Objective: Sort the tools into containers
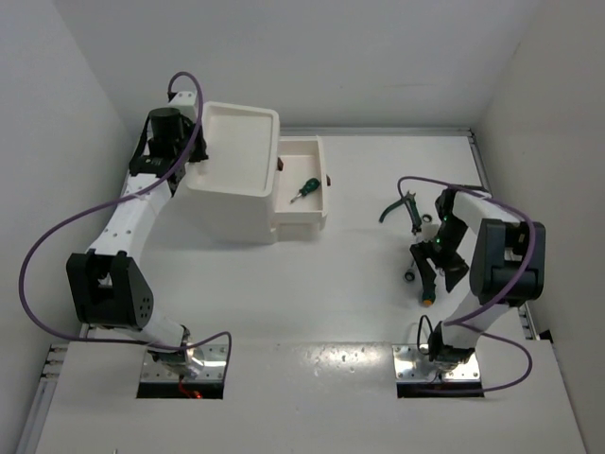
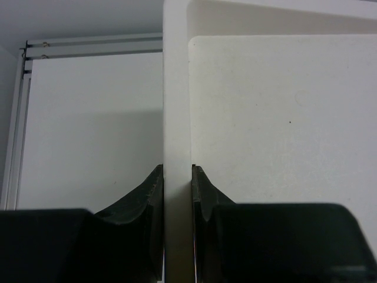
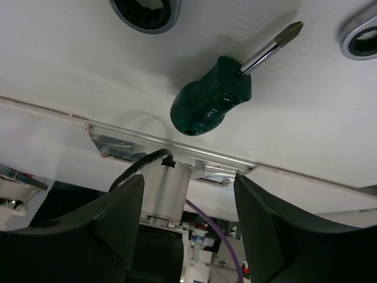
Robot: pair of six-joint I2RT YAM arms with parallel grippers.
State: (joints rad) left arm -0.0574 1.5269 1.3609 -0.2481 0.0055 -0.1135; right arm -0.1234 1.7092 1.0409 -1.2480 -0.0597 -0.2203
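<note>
The white cabinet (image 1: 230, 203) stands at the back left with its shallow tray top (image 1: 219, 156). One drawer (image 1: 316, 209) is pulled out to the right, and a green-handled screwdriver (image 1: 305, 189) lies in it. My left gripper (image 1: 200, 151) is shut on the tray's left rim (image 2: 177, 88), one finger on each side (image 2: 177, 168). My right gripper (image 1: 437, 272) is open and empty above a second green-handled screwdriver (image 3: 212, 101), which lies on the table beyond the fingertips (image 3: 188, 177). Two wrench ring ends (image 3: 147, 12) (image 3: 360, 38) show nearby. Green-handled pliers (image 1: 402, 206) lie behind the right gripper.
A small orange-tipped object (image 1: 428, 301) and a wrench ring (image 1: 409, 276) lie by the right gripper. White walls close in the table on the left, back and right. Purple cables loop off both arms.
</note>
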